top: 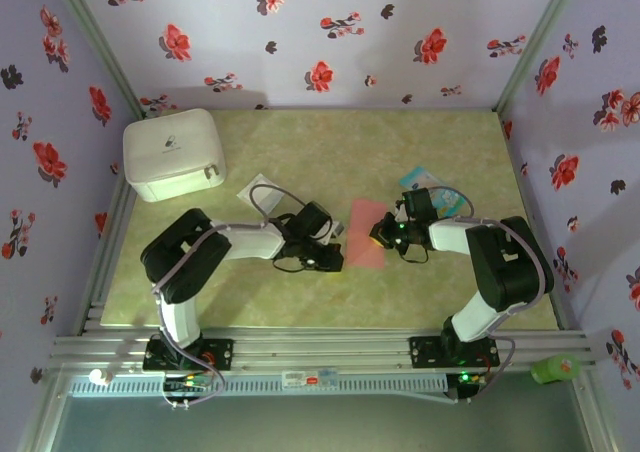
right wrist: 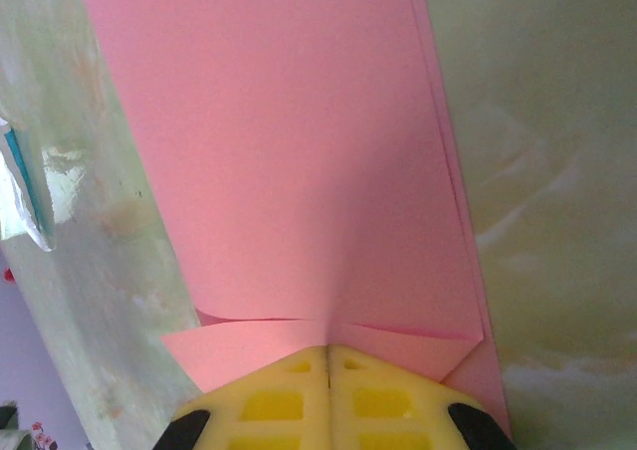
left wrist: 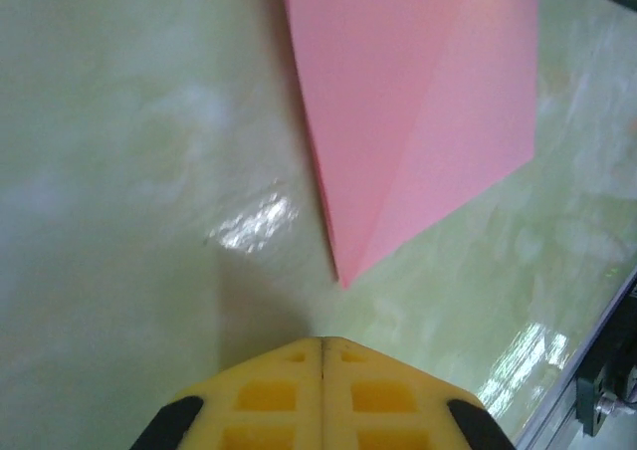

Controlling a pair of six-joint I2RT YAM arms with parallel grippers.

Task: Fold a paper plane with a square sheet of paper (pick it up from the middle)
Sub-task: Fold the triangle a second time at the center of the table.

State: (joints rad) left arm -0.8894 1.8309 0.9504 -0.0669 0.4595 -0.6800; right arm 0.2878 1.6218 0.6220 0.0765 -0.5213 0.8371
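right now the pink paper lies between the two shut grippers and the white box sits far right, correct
No: the top external view shows the white box at the far left of the table. The rest holds: the pink paper lies between the shut left gripper and the shut right gripper.

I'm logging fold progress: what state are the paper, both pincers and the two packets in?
Paper: partly folded into layers, lying flat.
Left pincer: shut, empty, just short of the paper's pointed corner.
Right pincer: shut, tips on the paper's folded end.
Clear packet: lying flat, apart from both pincers.
Teal packet: lying flat, apart from the paper.
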